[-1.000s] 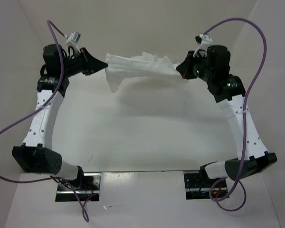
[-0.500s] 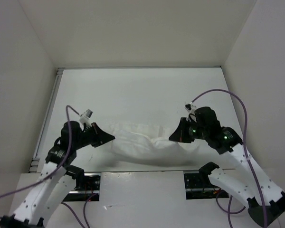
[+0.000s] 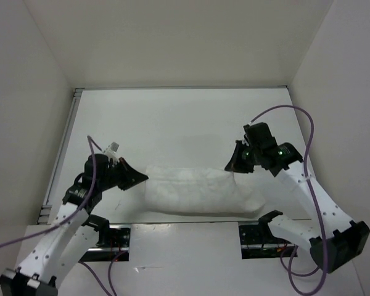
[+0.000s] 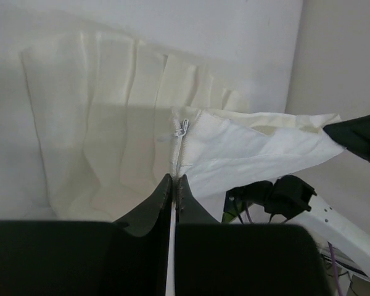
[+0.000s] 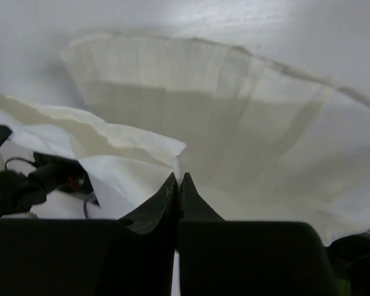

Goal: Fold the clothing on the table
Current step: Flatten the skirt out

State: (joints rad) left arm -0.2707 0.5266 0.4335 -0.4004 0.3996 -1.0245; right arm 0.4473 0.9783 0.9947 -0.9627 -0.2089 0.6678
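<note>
Top external view: the thin white fabric garment (image 3: pixel 197 192) lies as a long, wrinkled band on the near part of the large flat white tabletop (image 3: pixel 179 123), toward 6 o'clock of that surface and just ahead of the arm bases. Its length runs from 9 o'clock to 3 o'clock. The left arm's black two-finger gripper (image 3: pixel 145 179) meets the band's 9 o'clock end. The right arm's black two-finger gripper (image 3: pixel 232 168) meets its far edge near the 3 o'clock end, and a corner of cloth reaches past it toward 4 o'clock. A purple cable (image 3: pixel 285 113) arches over the right arm.

Left wrist view: the two dark fingers are pressed together with a thin white edge of the garment nipped between them. A small loop of thread sits on that edge at 12 o'clock of the tips. The pinched layer lifts away toward 3 o'clock, while a pleated layer lies flat on the table toward 10 o'clock.

Right wrist view: these fingers are likewise pressed together, nipping the corner of an upper layer that billows toward 9 o'clock. The creased lower layer spreads flat from 12 to 3 o'clock.
</note>
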